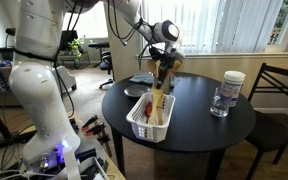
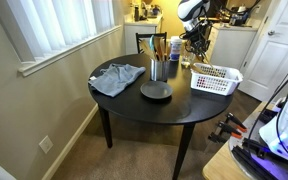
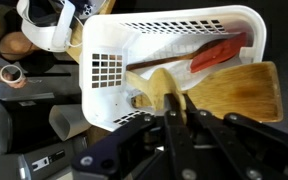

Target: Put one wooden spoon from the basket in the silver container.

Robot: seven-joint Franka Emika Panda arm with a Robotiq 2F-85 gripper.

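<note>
Step judged: extracting spoon | tool (image 3: 180, 112) appearing clenched on the wooden spoon (image 3: 160, 86) bowl end, handle hanging inside the basket (image 3: 104, 70) at the worktop (image 1: 199, 125) edge nearest the robot | holding it upright, probably suiting a vertical drop into the narrow silver container (image 2: 158, 70) near the middle of the worktop.

I'm seeing a white slotted basket (image 3: 104, 70), red spatula (image 3: 220, 54) at two o'clock, pale wooden spoon (image 3: 160, 88), black table (image 1: 199, 125).
</note>
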